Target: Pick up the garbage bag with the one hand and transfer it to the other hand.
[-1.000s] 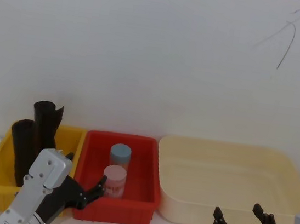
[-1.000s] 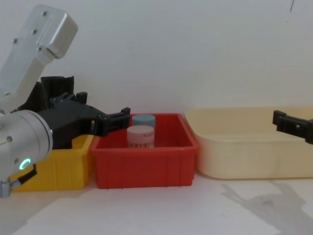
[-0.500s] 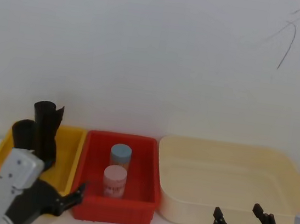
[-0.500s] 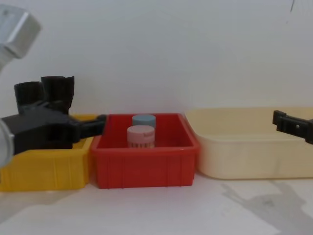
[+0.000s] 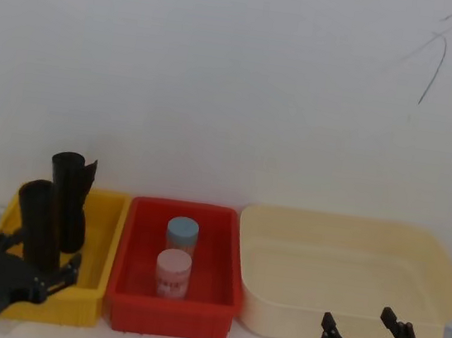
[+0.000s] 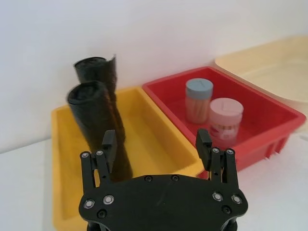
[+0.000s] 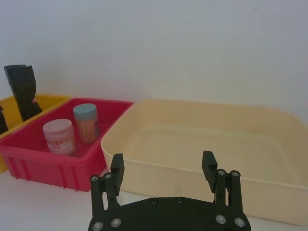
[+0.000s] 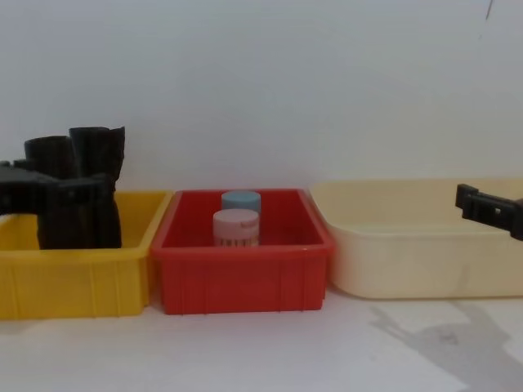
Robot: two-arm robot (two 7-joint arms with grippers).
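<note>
The garbage bag (image 5: 36, 219) stands upright in the yellow bin (image 5: 101, 244), facing the left hand (image 6: 156, 135) (spread open); best to centre the roll before closing; the right hand (image 5: 362, 322), open too, idles right of the bin.

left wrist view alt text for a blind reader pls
The open left gripper faces a yellow bin where the garbage bag stands in front of a ragged-topped black roll. Beside it, a red bin holds a blue-lidded jar and a pink-lidded jar.

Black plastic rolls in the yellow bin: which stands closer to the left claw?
The smooth-topped black roll, by the left gripper; the ragged, flared-topped roll stands behind it.
</note>
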